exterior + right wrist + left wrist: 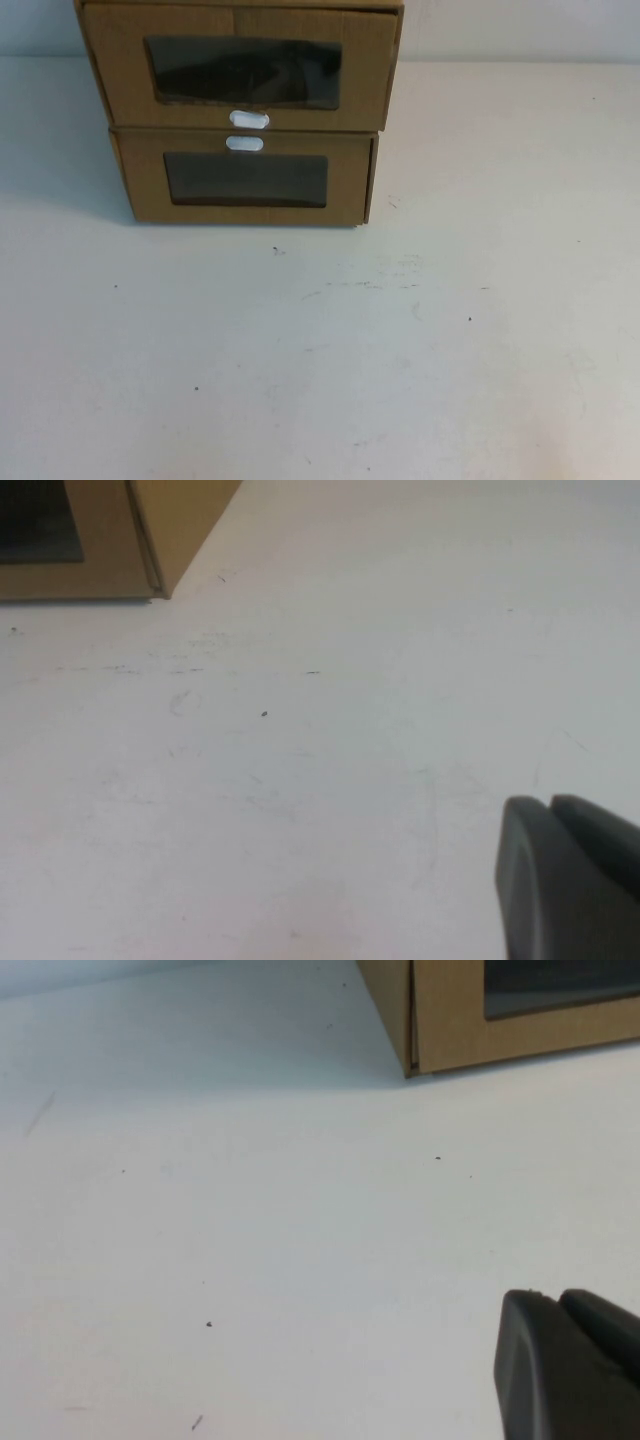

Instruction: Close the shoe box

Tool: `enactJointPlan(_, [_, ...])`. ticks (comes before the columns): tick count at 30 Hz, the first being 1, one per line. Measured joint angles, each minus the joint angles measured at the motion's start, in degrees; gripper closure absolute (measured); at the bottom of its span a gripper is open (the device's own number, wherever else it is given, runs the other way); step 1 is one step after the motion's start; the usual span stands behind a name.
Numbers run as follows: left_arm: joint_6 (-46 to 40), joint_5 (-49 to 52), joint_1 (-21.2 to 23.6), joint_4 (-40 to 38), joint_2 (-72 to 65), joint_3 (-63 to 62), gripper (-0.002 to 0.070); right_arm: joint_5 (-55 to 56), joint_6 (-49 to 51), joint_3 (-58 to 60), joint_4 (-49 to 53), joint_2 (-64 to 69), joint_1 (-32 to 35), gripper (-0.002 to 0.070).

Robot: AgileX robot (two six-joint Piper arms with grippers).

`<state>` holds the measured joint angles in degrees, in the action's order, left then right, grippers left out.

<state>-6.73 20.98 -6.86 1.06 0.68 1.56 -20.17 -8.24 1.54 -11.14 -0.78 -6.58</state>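
The shoe box (pixel 240 66) is the upper of two stacked brown cardboard boxes at the table's far side in the high view. It has a dark window and a white tab (pixel 248 120) below it. Its front is about flush with the box beneath. Neither gripper shows in the high view. My left gripper (pixel 552 1298) hangs over bare table, well short of the boxes, its fingers pressed together and empty. My right gripper (pixel 548 802) is the same on the other side, shut and empty.
The lower matching box (pixel 245 180) has its white tab (pixel 244 143) above its window. Its bottom corner shows in the left wrist view (pixel 450 1020) and in the right wrist view (pixel 110 540). The white table (pixel 330 350) stretches in front of the boxes.
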Motion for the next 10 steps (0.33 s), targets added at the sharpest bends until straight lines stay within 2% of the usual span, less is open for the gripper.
enactJointPlan(10, [0.00,0.09,0.00,0.00,0.00,0.00,0.0677,0.00,0.00,0.00,0.00,0.00,0.00,0.0687])
